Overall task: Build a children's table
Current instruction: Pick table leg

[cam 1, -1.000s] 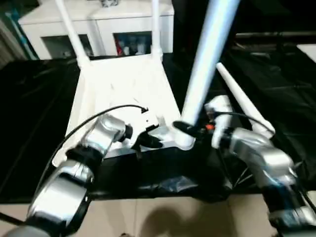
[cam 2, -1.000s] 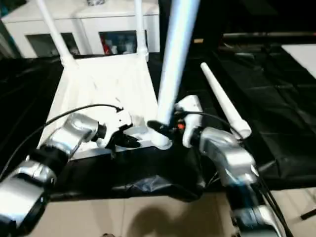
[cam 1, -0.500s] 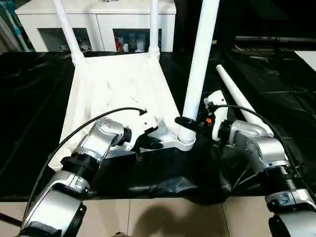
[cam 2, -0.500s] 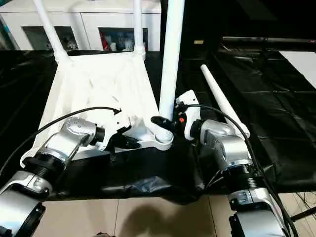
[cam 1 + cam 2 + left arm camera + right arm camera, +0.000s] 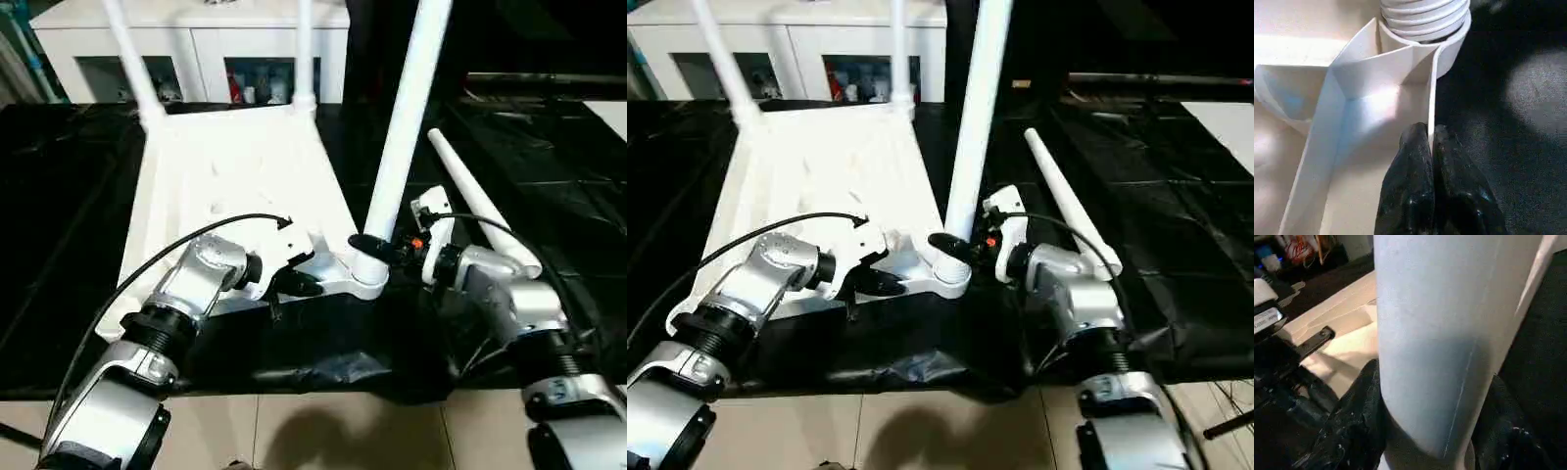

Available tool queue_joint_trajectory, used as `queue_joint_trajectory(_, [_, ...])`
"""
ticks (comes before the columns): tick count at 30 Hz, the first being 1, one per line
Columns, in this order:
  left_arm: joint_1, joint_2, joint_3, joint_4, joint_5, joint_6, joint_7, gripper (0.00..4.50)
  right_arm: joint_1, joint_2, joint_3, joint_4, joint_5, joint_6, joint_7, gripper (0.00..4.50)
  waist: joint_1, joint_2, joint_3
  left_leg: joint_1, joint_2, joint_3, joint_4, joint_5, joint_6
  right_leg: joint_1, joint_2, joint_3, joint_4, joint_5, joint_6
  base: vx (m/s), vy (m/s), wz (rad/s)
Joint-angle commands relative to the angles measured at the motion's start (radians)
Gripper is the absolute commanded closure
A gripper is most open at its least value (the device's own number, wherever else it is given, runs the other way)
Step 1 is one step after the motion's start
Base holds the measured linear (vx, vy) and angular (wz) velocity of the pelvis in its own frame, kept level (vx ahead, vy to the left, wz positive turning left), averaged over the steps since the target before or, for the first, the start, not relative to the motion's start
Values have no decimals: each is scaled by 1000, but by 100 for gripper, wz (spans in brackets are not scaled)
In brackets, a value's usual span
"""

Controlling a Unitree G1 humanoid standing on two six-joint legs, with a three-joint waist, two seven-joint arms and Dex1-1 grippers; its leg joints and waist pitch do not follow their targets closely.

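We are on the third leg of the table: the upturned table top lies on the black sheet with two legs already standing in its far corner sockets, in front of the white cabinet. The third leg stands in the near corner socket, leaning a little away from the top.

Our right gripper clasps this leg just above the socket, one finger on each side of the tube, as the right wrist view shows. Our left gripper is pinched tight on the thin rim of the table top just beside the same socket, steadying it.

The leg's ribbed end looks only partly down in the socket, so we judge the next move is to straighten the leg and turn or press it home while the left grip keeps the top from shifting.

The fourth leg lies loose on the sheet, just beyond our right gripper, away from the socket.
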Motion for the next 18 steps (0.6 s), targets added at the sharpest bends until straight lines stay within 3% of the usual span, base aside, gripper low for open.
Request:
queue_joint_trajectory(1, [28, 2, 23, 18, -9, 15, 29, 450, 76, 8, 8, 15, -12, 11, -25, 264, 6, -4, -61, 29, 23, 2, -66, -106, 78, 40, -29, 9, -59, 188, -336, 0, 0, 0])
queue_joint_trajectory(10, [33, -13, 39, 18, -23, 11, 70, 450, 206, 63, -17, -14, -7, -113, -44, 264, 5, -11, -57, 28, 23, 2, -73, -125, 69, 37, -30, 11, -69, 113, -309, 0, 0, 0])
queue_joint_trajectory(11, [33, -12, 38, 17, -23, 11, 70, 450, 214, 64, -13, -18, -11, -115, -45, 264, 5, -15, -58, 28, 23, 3, -74, -126, 71, 37, -30, 11, -69, 110, -306, 0, 0, 0])
queue_joint_trajectory(13, [29, -7, 30, 19, -19, 5, 55, 450, 229, 35, 51, -40, -64, -112, -22, 264, 6, -14, -58, 28, 23, 1, -74, -113, 74, 38, -29, 10, -69, 110, -300, 0, 0, 0])
queue_joint_trajectory(14, [29, -7, 29, 19, -19, 5, 55, 450, 229, 34, 52, -40, -64, -112, -22, 264, 5, -14, -57, 27, 23, 1, -74, -110, 76, 37, -28, 10, -69, 113, -298, 0, 0, 0])
queue_joint_trajectory(15, [28, -5, 27, 20, -18, 2, 53, 450, 227, 26, 67, -41, -76, -106, -15, 264, 4, -22, -57, 27, 22, 3, -74, -113, 77, 37, -29, 11, -71, 112, -295, 0, 0, 0])
queue_joint_trajectory(17, [24, 7, 16, 21, -7, -12, 40, 450, 194, -3, 113, -26, -117, -90, 16, 264, 5, -22, -55, 26, 22, 2, -76, -125, 73, 37, -30, 11, -72, 78, -289, 0, 0, 0])
queue_joint_trajectory(18, [21, 16, 8, 22, 2, -23, 31, 450, 164, -22, 141, -6, -149, -82, 43, 264, 3, -36, -55, 25, 22, 2, -76, -135, 73, 37, -30, 10, -74, 54, -285, 0, 0, 0])
